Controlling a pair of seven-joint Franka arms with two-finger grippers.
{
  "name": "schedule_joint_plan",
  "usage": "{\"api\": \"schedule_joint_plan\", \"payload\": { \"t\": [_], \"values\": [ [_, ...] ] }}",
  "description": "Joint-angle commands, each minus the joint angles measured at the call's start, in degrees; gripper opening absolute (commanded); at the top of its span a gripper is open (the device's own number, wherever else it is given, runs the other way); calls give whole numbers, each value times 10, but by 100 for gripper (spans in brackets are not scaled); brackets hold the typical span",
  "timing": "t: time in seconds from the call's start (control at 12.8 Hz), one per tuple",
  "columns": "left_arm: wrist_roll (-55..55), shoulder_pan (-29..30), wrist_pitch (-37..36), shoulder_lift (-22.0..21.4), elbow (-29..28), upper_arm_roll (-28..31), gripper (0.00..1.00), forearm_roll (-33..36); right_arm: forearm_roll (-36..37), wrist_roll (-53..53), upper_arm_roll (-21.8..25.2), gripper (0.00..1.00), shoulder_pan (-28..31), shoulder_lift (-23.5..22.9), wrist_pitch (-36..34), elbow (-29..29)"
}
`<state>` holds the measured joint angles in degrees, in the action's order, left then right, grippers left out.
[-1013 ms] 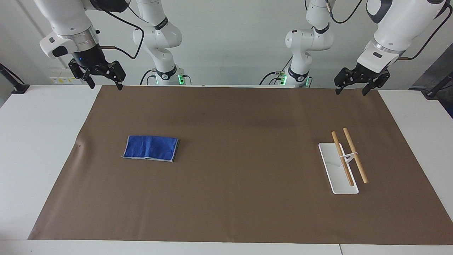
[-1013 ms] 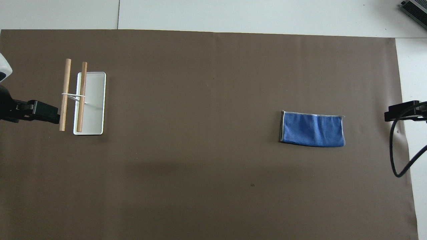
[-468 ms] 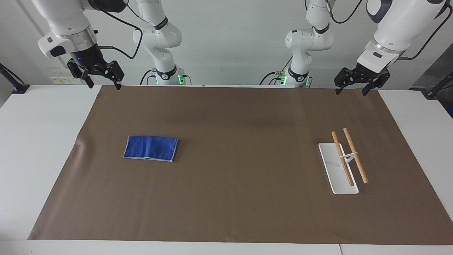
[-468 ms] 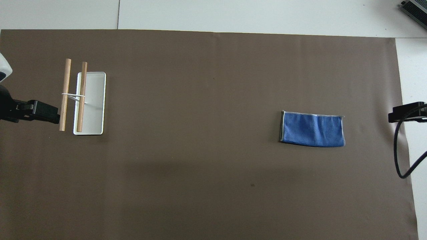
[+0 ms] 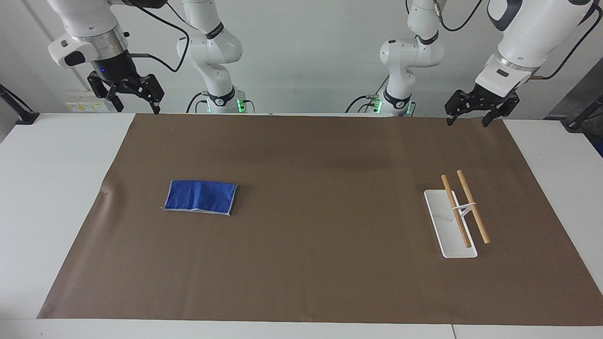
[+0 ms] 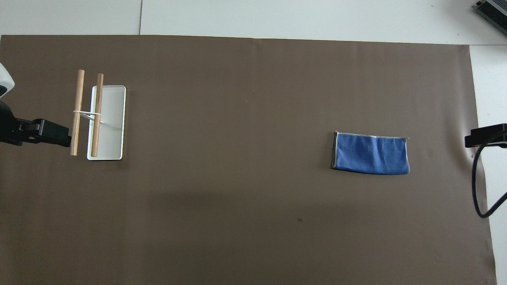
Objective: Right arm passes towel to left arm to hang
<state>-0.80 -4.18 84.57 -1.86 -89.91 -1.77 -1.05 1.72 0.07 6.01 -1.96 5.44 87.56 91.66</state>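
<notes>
Facing the robots, we found the right gripper (image 5: 133, 94) at ten o'clock, jaws wide and empty. The towel (image 5: 200, 197) lay flat at eight, within its reach. The rack (image 5: 457, 217) stood at four; the left gripper (image 5: 472, 114) waited wide-open at two, likely for the handover.

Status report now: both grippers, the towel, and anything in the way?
Right gripper open, raised at its end of the mat. Left gripper open, waiting near the rack. Towel flat on mat, untouched. Nothing in the way.
</notes>
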Motion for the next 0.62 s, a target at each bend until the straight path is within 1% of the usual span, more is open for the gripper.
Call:
{"api": "schedule_joint_plan", "payload": {
  "t": [0.0, 0.23, 0.39, 0.55],
  "values": [
    [4, -1, -3, -17, -19, 3, 100, 7, 5, -5, -2, 100, -1, 19, 6, 29],
    [4, -1, -3, -17, -19, 3, 100, 7, 5, -5, -2, 100, 2, 15, 15, 34],
    [4, -1, -3, -17, -19, 3, 100, 7, 2, -5, -2, 100, 2, 1, 47, 50],
    [4, -1, -3, -17, -19, 3, 100, 7, -2, -6, -3, 100, 0, 1, 103, 86]
  ]
}}
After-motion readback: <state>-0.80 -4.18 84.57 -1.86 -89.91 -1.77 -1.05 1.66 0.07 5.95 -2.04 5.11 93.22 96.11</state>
